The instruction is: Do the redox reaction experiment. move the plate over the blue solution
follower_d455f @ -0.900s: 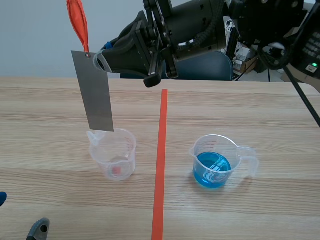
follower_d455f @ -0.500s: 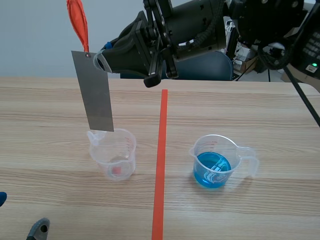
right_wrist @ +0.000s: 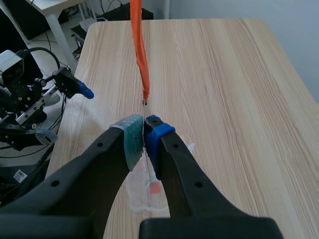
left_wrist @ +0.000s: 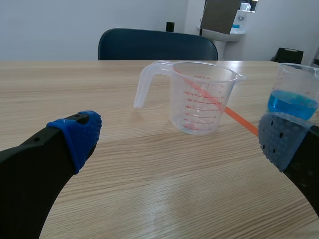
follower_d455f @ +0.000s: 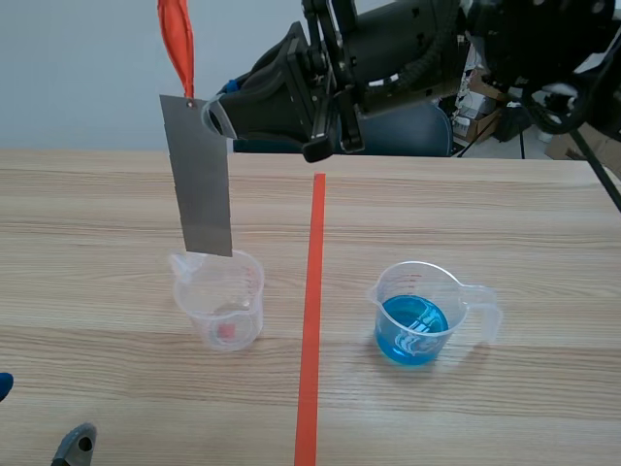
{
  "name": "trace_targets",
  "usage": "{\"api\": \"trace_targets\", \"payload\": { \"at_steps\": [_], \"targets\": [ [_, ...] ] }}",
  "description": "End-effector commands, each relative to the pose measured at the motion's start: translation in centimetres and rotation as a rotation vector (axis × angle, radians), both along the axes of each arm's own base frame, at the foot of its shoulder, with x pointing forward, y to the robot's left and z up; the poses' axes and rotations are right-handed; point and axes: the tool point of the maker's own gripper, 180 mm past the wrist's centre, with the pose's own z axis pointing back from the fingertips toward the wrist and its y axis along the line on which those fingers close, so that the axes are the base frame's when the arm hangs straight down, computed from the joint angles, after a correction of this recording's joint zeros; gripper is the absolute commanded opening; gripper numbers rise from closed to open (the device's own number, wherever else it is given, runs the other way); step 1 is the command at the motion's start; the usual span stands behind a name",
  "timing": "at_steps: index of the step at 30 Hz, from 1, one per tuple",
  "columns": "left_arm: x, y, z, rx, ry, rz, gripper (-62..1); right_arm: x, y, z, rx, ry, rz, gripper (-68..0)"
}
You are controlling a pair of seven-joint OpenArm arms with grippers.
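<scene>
The right arm (follower_d455f: 408, 44) is held high and level. The right gripper (follower_d455f: 208, 118) is pinched tight on the plate (follower_d455f: 199, 175), which hangs beneath the claw. The left gripper (left_wrist: 178, 142) rests low, fingers spread wide.

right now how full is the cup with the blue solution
Partly full: blue solution sits low in the cup, well below its rim.

Wooden table (follower_d455f: 505, 223), clear measuring cup (follower_d455f: 219, 309), cup of blue solution (follower_d455f: 415, 313)
</scene>
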Motion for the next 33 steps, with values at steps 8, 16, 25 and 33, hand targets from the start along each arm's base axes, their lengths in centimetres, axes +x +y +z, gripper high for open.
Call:
{"api": "trace_targets", "payload": {
  "at_steps": [8, 16, 25, 33],
  "targets": [
    [0.2, 0.7, 0.8, 0.014, -0.026, -0.01, 1.4, 0.7, -5.1, 2.6, 0.01, -0.053, -0.07, -66.9],
    [-1.6, 3.3, 1.4, 0.083, -0.004, -0.047, 1.4, 0.0, -9.4, 4.0, -0.02, -0.11, -0.124, -66.9],
    [-2.9, 6.5, 4.4, 0.21, 0.003, -0.17, -16.9, 0.5, -14.4, 5.6, -0.024, -0.146, -0.233, -66.9],
    [-2.2, 8.2, 8.4, 0.3, -0.025, -0.307, -42.4, -0.3, -17.5, 4.4, -0.044, -0.102, -0.296, -66.9]
  ]
}}
